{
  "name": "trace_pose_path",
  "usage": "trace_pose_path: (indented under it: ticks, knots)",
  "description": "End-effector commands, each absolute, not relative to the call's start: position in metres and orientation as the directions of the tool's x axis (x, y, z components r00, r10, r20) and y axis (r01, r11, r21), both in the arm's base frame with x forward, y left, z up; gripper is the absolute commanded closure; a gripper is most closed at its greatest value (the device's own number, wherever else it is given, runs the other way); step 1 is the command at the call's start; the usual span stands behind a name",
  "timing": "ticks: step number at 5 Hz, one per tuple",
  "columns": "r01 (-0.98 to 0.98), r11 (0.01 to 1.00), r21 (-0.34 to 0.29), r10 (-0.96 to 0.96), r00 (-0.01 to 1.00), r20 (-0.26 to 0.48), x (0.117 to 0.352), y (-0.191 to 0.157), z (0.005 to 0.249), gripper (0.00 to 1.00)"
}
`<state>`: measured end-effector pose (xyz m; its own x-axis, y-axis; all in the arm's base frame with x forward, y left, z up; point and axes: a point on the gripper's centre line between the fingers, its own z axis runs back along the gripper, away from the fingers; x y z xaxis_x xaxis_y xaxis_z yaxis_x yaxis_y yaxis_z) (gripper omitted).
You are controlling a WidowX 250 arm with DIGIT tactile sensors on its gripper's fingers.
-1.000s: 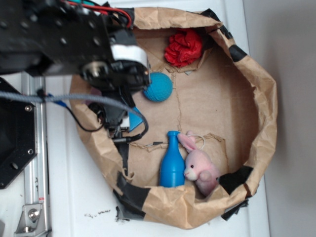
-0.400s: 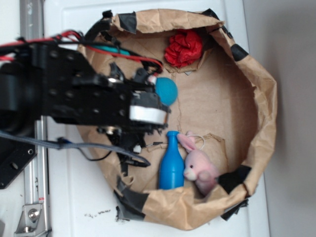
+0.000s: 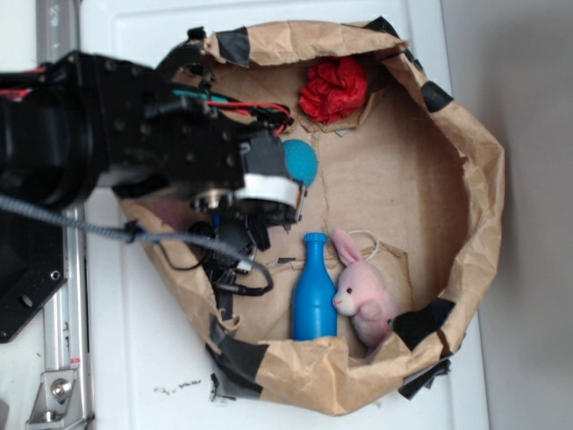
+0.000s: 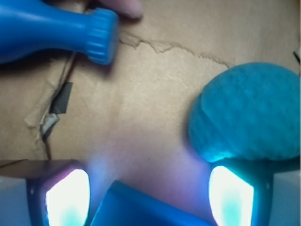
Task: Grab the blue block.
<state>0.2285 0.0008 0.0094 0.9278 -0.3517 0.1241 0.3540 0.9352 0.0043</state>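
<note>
blue block [image 4: 141, 209], flat, smooth, on brown paper

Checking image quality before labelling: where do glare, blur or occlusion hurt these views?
Wrist view: both fingertips glow blown-out white; blue block soft, cut off by the frame's bottom edge. Exterior view: sharp enough, but the arm hides the block; teal ball half covered.

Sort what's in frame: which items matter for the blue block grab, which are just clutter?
Job:
- blue block, low in the wrist view between the two fingers
- gripper, jaws spread either side of it, not closed

Clutter:
- teal ball
- blue bottle
- pink plush rabbit
- red crumpled ball
- brown paper bin that holds all of them
</note>
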Motion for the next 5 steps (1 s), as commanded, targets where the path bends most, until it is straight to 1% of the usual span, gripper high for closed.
trace_pose_path:
  ticks: [1, 2, 3, 4, 5]
  knots:
    - [0.375, 0.927, 0.016, -0.374, 0.919, 0.124, 0.232, -0.001, 0.003, 0.00]
    - [0.371, 0.929, 0.011, -0.369, 0.922, 0.118, 0.231, 0.001, 0.009, 0.00]
    - [0.377, 0.925, 0.054, -0.380, 0.916, 0.129, 0.224, 0.015, 0.035, 0.00]
    - [0.331, 0.937, 0.114, -0.338, 0.939, 0.058, 0.216, 0.038, 0.047, 0.00]
    - [0.296, 0.949, 0.111, -0.298, 0.955, 0.000, 0.209, 0.047, 0.044, 0.00]
